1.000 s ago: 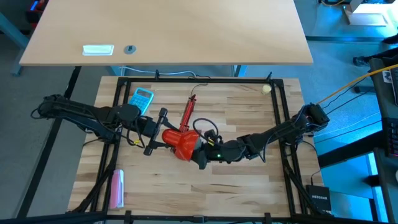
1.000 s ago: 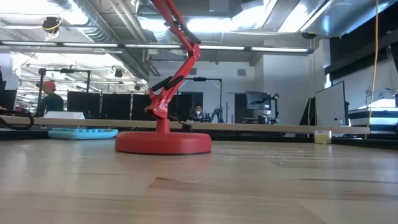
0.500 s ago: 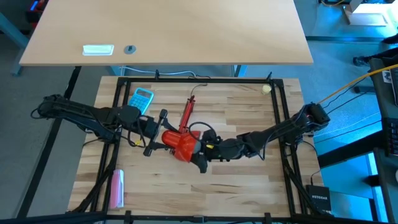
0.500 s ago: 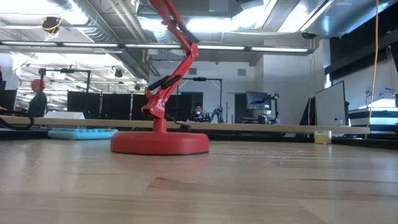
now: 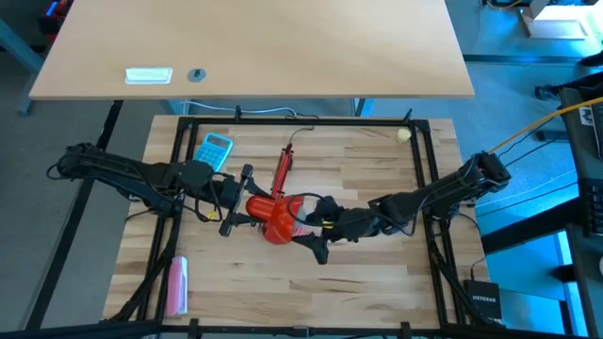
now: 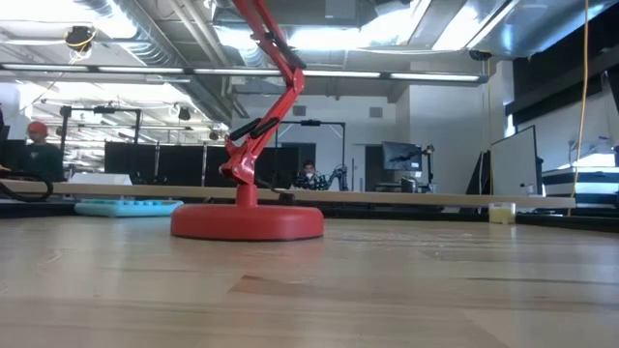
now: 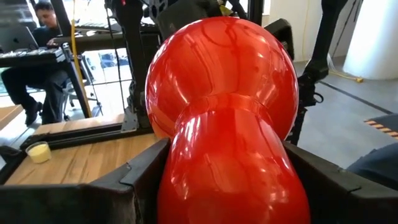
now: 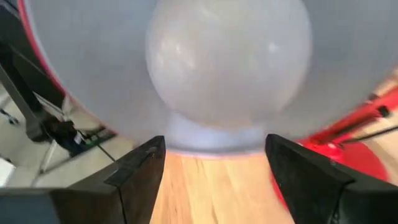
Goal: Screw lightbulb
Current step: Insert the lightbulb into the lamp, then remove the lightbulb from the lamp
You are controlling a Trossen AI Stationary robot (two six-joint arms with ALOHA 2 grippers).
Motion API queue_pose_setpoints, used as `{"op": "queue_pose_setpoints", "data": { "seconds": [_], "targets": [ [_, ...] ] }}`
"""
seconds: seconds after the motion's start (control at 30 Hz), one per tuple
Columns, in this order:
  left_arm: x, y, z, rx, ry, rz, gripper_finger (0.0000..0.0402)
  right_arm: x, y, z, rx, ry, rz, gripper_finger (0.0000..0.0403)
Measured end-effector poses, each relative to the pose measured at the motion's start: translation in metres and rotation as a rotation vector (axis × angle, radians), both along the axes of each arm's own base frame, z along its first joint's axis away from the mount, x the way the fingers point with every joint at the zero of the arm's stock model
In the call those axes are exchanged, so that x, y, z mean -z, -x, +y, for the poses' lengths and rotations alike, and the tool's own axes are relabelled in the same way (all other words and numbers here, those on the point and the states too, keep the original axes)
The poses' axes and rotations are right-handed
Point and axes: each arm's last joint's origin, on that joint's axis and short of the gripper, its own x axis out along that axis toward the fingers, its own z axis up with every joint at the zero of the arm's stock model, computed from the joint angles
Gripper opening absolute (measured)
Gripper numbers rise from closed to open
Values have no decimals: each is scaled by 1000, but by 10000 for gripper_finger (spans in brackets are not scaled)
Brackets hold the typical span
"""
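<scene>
The red lamp shade point(image 5: 272, 219) hangs over the table's middle on the lamp's red jointed arm point(image 5: 283, 169). The lamp's round base point(image 6: 247, 220) stands on the wood. My left gripper point(image 5: 236, 213) is shut on the shade from the table's left. The white lightbulb point(image 8: 227, 62) sits inside the shade's pale interior, globe toward the mouth, its base hidden. My right gripper point(image 5: 309, 232) is open at the shade's mouth; its fingers point(image 8: 142, 171) stand apart short of the globe and hold nothing. My left gripper pinches the shade's narrow waist point(image 7: 231, 155), behind the wide bowl, between its two fingers point(image 7: 140, 180). The fingers come level from the table's left and lie across the shade. The shade is clear of the table, lying about level with its mouth toward the table's right.
A blue calculator point(image 5: 215, 148) lies at the far left. A small yellowish tub point(image 5: 404, 135) sits at the far right corner. A pink object point(image 5: 177, 284) lies at the near left. The lamp's black cord point(image 5: 303, 130) runs to the far edge. People sit beyond the table.
My right gripper has drawn back a little from the shade toward the table's right and has turned about its wrist. The lamp's base and shade have shifted slightly toward the table's left.
</scene>
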Motion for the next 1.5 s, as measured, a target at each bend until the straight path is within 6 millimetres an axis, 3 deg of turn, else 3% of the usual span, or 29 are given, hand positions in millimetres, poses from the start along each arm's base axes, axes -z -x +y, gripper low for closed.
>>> {"op": "queue_pose_setpoints", "data": {
  "seconds": [0.23, 0.33, 0.43, 0.57, 0.7, 0.9, 1.13, 1.33, 1.5],
  "targets": [
    [0, 0, 0, -7, 32, 5, 249, -11, 37, -10, -46, 170, 173, 282],
    [0, 0, 0, -12, 51, 8, 247, -25, 61, -13, -29, 354, 176, 282],
    [0, 0, 0, -15, 67, 12, 247, -40, 69, -5, 16, 650, 83, 282],
    [0, 0, 0, -20, 98, 20, 249, -38, 60, 8, -43, 951, -24, 282],
    [0, 0, 0, -28, 136, 26, 247, -31, 50, 6, -111, 1175, 21, 282],
    [-1, 0, 0, -32, 175, 22, 249, -33, 49, 9, -208, 1304, 2, 282],
    [-2, 0, 0, -29, 214, 21, 249, -26, 29, 11, -233, 1525, -4, 282],
    [-2, 0, 0, -28, 218, 21, 249, -24, 22, 13, -271, 1583, -54, 282],
    [-2, 0, 0, -27, 216, 23, 251, -13, 13, 13, -262, 1634, 9, 282]
  ]
}}
